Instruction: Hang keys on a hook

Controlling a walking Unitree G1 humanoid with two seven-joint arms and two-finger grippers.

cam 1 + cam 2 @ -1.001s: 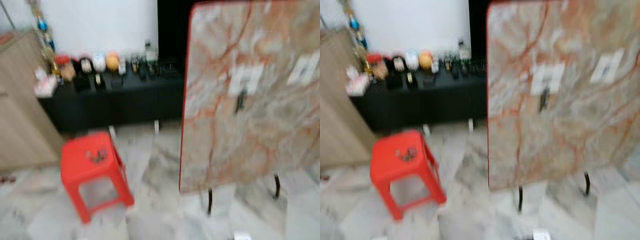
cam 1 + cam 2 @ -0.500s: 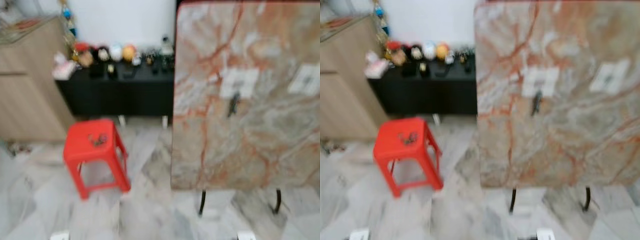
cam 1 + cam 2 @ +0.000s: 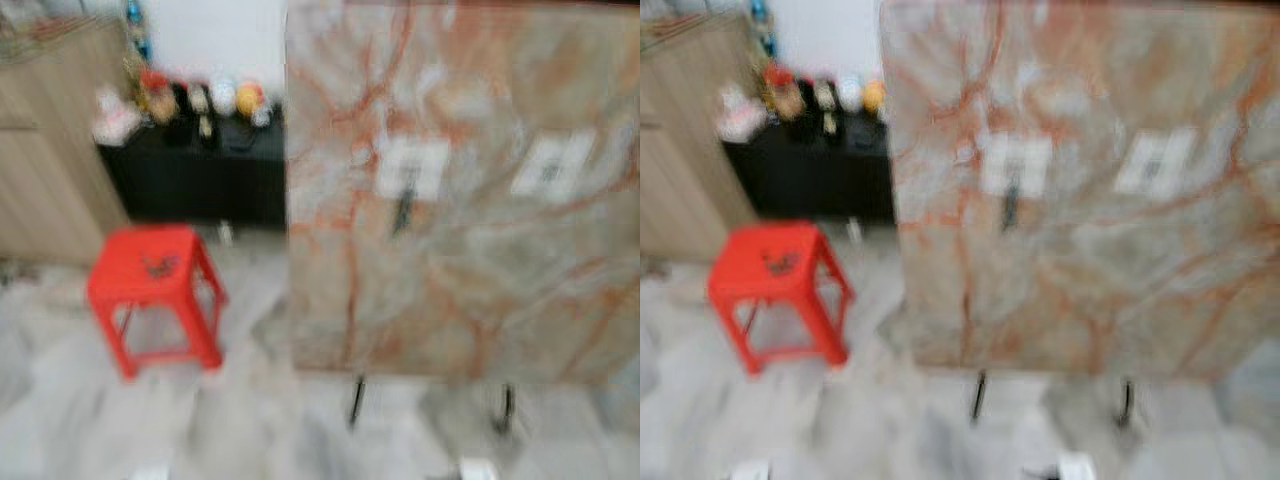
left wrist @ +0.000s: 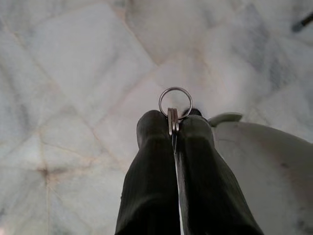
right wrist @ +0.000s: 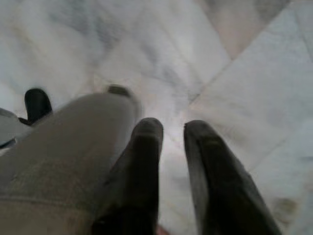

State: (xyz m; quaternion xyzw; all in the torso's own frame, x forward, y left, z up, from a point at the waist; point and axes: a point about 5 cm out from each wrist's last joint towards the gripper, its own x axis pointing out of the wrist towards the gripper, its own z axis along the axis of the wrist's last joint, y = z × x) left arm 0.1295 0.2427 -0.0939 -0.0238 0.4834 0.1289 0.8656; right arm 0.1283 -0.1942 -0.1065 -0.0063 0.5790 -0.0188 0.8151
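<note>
Protruding between left fingers (image 4: 151, 147): key ring (image 4: 175, 101)

Two long, ribbed black fingers (image 4: 151, 181) per end effector, beside a smooth, rounded pale-grey body shell (image 4: 264, 166).

View has swung right; marble board (image 3: 460, 190) fills more frame; red stool (image 3: 150, 290) sits further left

Red stool (image 3: 150, 278), orange-veined marble board (image 3: 470, 200), black cabinet (image 3: 190, 175), pale grey-veined marble floor (image 4: 73, 73).
</note>
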